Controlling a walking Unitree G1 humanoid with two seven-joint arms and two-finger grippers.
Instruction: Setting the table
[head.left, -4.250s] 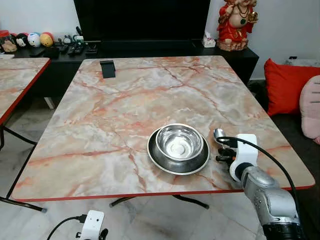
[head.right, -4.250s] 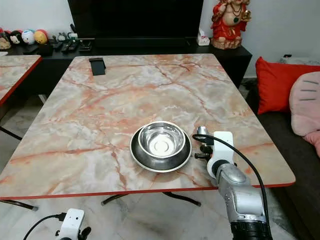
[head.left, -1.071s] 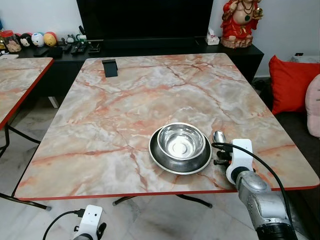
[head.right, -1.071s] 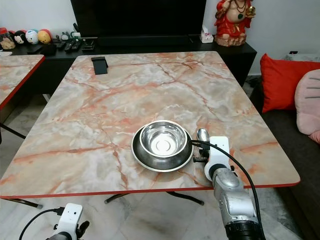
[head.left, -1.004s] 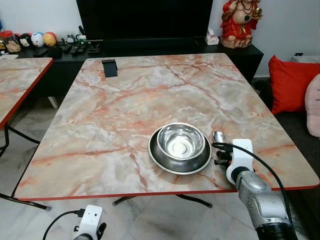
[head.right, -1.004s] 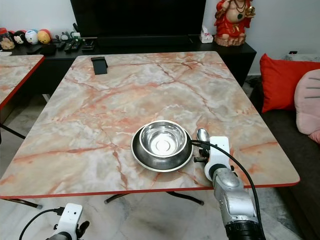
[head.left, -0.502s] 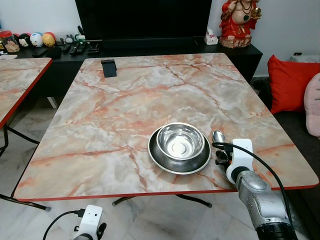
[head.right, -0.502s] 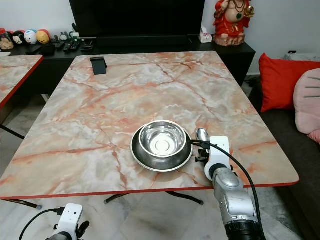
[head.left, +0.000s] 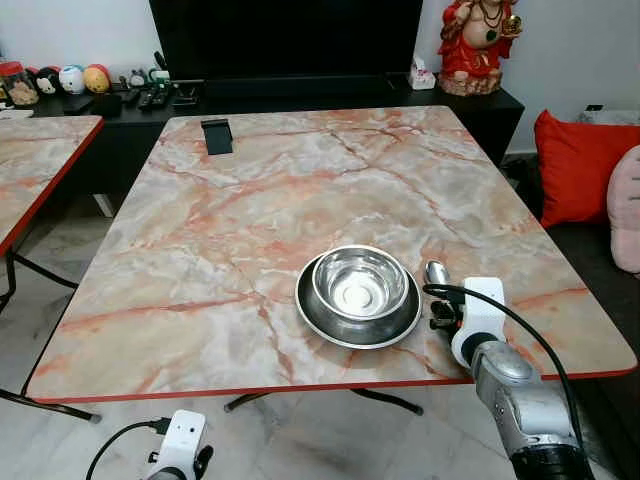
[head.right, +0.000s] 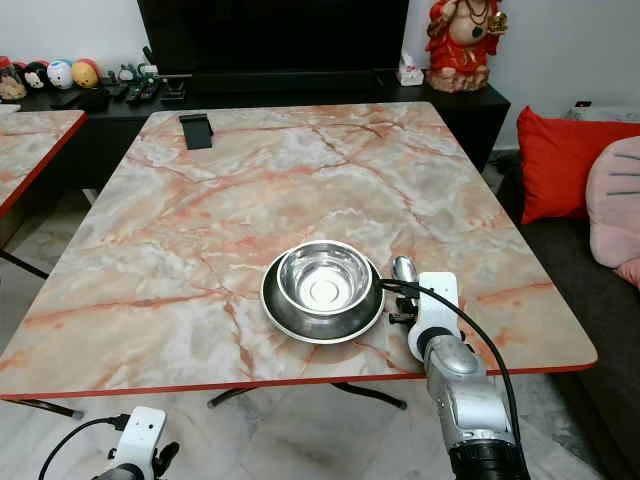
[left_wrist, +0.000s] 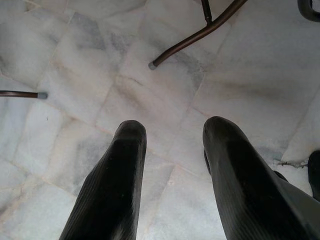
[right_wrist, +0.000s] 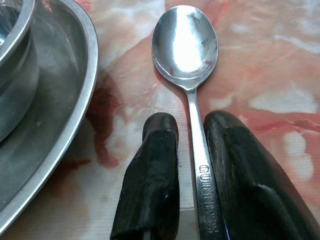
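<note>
Two black fingers (right_wrist: 150, 185) of your right claw (right_wrist: 192, 150) straddle the spoon (right_wrist: 187, 55) handle, slightly spread, with the handle between them and the spoon's head just ahead of the tips. It lies flat on the marble tabletop (head.left: 250, 200), with the plate (head.left: 357, 318) and the bowl (head.left: 360, 284) it carries just to the claw's left. Your left claw (left_wrist: 172, 145) hangs spread over the floor (left_wrist: 75, 60).

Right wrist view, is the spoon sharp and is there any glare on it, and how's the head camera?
Right wrist view: the spoon is sharp, its handle lettering readable, a bright reflection across its bowl; the right pincer fingertips are slightly soft. Left eye view: evenly lit and unblurred, with a bright glint inside the steel bowl.
</note>
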